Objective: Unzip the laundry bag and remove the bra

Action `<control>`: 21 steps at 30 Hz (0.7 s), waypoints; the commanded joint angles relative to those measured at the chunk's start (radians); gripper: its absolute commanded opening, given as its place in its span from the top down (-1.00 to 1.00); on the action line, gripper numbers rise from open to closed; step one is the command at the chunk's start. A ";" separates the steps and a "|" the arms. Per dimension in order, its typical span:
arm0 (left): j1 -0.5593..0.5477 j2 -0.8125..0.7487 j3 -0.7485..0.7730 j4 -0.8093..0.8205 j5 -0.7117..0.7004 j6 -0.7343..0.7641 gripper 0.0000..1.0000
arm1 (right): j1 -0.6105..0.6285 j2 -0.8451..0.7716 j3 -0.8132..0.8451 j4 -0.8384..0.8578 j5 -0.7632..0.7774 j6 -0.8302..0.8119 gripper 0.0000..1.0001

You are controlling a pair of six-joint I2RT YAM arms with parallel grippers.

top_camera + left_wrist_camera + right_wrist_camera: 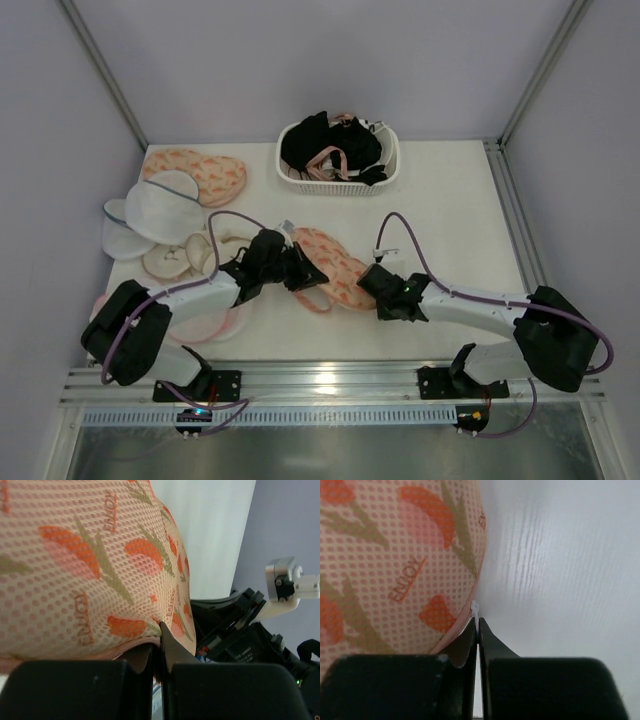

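While the left gripper (298, 268) has its fingers pressed flat together at the pink rim (125, 647) of the laundry bag (335, 268), whose printed side bulges just above and to the left of its tips, it is unclear whether any cloth is caught between them. At the bag's opposite end the right gripper (375, 287) is closed narrow on a small white tab (475, 607) poking out at its tips, with the bag up and to its left and bare table (560, 570) to its right. Well beyond both grippers stands a white basket (335, 185) of black garments (310, 140).
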 commanded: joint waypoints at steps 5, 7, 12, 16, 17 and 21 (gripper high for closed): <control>0.010 0.057 0.070 0.057 0.258 0.117 1.00 | -0.039 0.074 0.084 -0.054 0.243 0.045 0.93; 0.013 0.079 0.084 0.066 0.301 0.138 1.00 | -0.051 0.093 0.094 -0.058 0.261 0.042 0.93; 0.022 0.119 0.111 0.109 0.392 0.160 1.00 | -0.051 0.127 0.126 -0.129 0.332 0.078 0.93; 0.028 0.122 0.113 0.115 0.441 0.177 1.00 | -0.054 0.098 0.122 -0.158 0.363 0.104 0.93; 0.030 0.116 0.114 0.115 0.453 0.180 1.00 | -0.056 0.091 0.114 -0.158 0.369 0.107 0.93; 0.030 0.094 0.130 0.078 0.472 0.229 1.00 | -0.070 0.078 0.111 -0.147 0.363 0.092 0.93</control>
